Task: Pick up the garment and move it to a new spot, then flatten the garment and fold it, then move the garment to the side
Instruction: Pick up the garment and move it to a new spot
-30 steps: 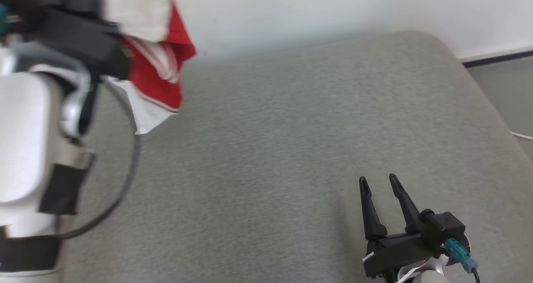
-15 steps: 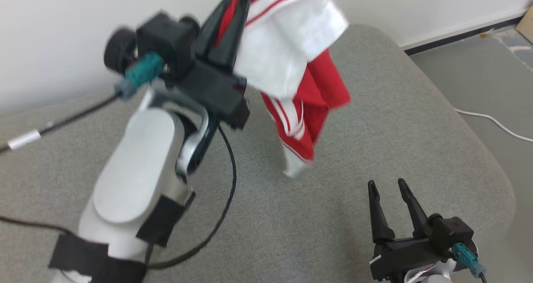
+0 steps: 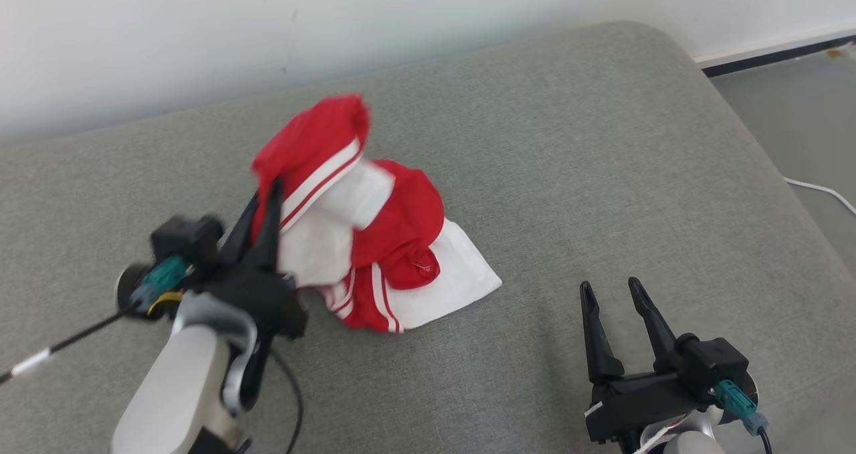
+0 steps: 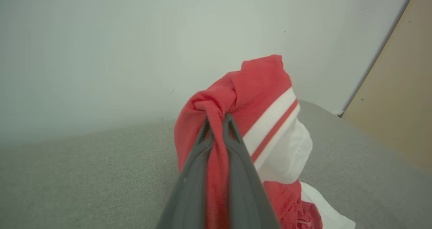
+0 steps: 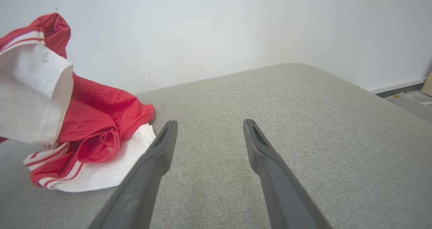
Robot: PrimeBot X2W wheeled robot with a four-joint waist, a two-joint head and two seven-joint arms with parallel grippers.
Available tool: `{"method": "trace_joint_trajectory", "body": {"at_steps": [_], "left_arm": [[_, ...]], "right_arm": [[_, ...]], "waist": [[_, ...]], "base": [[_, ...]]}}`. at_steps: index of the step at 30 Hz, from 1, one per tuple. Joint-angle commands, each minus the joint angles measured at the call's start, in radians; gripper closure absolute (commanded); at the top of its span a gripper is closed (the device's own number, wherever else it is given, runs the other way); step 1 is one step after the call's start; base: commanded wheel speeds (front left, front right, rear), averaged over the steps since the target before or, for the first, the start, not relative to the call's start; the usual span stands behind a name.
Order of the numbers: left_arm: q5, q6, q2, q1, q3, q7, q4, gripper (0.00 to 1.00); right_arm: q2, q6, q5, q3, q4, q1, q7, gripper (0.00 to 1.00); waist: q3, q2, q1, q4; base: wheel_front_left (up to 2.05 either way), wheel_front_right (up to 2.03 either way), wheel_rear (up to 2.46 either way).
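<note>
Head view, left gripper (image 3: 266, 192) pinching bunched red-and-white garment (image 3: 401, 227) on grey cushion (image 3: 568, 140), right gripper (image 3: 608, 284) spread, empty, garment's shape unclear.

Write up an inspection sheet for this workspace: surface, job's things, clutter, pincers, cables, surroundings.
Surface: grey upholstered cushion with a rounded far-right corner.
Job's things: red and white garment, crumpled; lower part on the cushion, upper part raised.
Clutter: nothing seen.
Pincers: left pincer shut on the garment's red fabric; right pincer open, apart from the garment.
Cables: black cable at the left arm; white cable on the floor.
Surroundings: white wall, dark skirting, grey floor.
</note>
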Motion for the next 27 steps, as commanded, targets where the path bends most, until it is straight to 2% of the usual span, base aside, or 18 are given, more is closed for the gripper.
{"method": "trace_joint_trajectory", "body": {"at_steps": [1, 6, 7, 8, 16, 20, 27], "left_arm": [[-0.012, 0.004, 0.014, 0.032, 0.016, -0.019, 0.027, 1.00], [-0.017, 0.009, 0.041, 0.063, 0.031, -0.038, 0.105, 1.00], [-0.009, 0.010, 0.046, 0.066, 0.028, -0.042, 0.124, 0.68], [0.001, 0.007, 0.048, 0.062, 0.024, -0.058, 0.145, 0.00], [0.036, 0.014, 0.044, 0.064, 0.055, -0.108, 0.074, 0.00], [0.083, 0.035, 0.060, 0.115, 0.096, -0.108, -0.033, 0.00], [0.160, 0.031, 0.089, 0.271, 0.181, -0.108, -0.252, 0.00]], "right_arm": [[0.003, -0.002, -0.012, 0.005, 0.004, -0.005, -0.001, 0.00], [0.003, -0.002, -0.018, 0.011, 0.011, -0.008, -0.001, 0.00], [0.003, -0.002, -0.017, 0.013, 0.012, -0.009, -0.001, 0.00], [0.003, -0.002, -0.017, 0.015, 0.014, -0.012, 0.000, 0.00], [0.003, -0.002, -0.031, -0.001, 0.015, 0.012, -0.001, 0.00], [0.003, -0.002, -0.036, -0.010, 0.012, 0.027, -0.001, 0.00], [0.002, -0.002, -0.037, -0.014, -0.007, 0.058, -0.001, 0.00]], "waist": [[0.006, -0.0001, -0.0001, 0.012], [0.008, -0.0001, -0.0001, 0.023], [0.008, -0.0001, -0.0001, 0.024], [0.005, -0.0001, -0.0001, 0.030], [-0.035, -0.0001, -0.0001, 0.089], [-0.067, -0.0001, -0.0001, 0.130], [-0.115, -0.0001, -0.0001, 0.182]], "base": [[0.00, 0.00, 0.00], [0.00, 0.00, 0.00], [0.00, 0.00, 0.00], [0.00, 0.00, 0.00], [0.00, 0.00, 0.00], [0.00, 0.00, 0.00], [0.00, 0.00, 0.00]]}}
